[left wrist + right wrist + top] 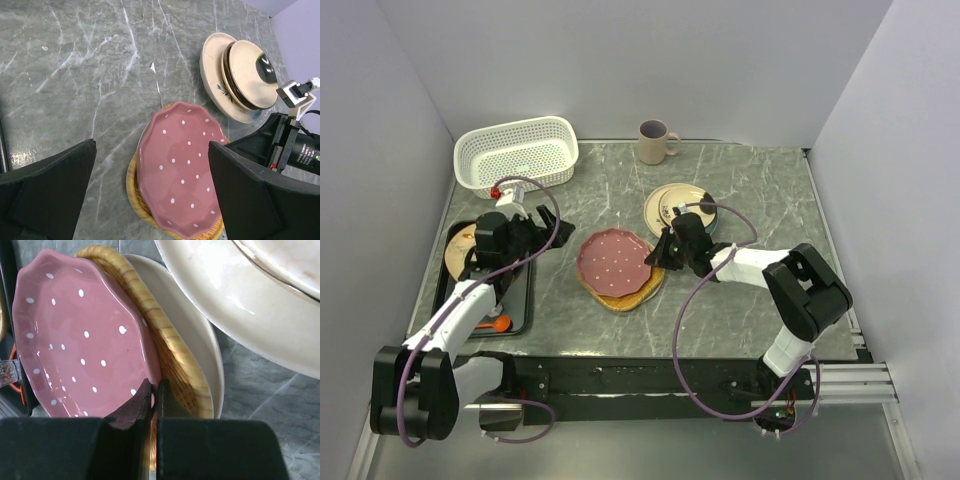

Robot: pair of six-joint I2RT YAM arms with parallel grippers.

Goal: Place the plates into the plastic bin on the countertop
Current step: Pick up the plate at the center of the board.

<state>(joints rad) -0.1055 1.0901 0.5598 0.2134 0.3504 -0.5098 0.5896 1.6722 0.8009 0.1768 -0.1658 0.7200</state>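
At the centre of the tabletop, the pink dotted plate lies on top of a tan-orange plate, with a cream plate under both. The right tool is clamped on the right rim of the pink dotted plate: one finger sits on its upper face, and the other is wedged between it and the tan-orange plate. The left tool has its fingers wide apart and holds nothing. It hangs near the black tray and faces the pile.

A second stack of plates stands just beside the right tool. The plastic bin stands in the far left corner, well apart from both piles, and no plate shows in it.

Step in hand: grasp of the first plate, with the lift not yet begun. Next move: raise the rim enough to free the plate from the one below, then carry it across to the bin. The bin is on the left arm's side, so a handover may be required. Risk: with only the edge held, the plate may tilt or slip.
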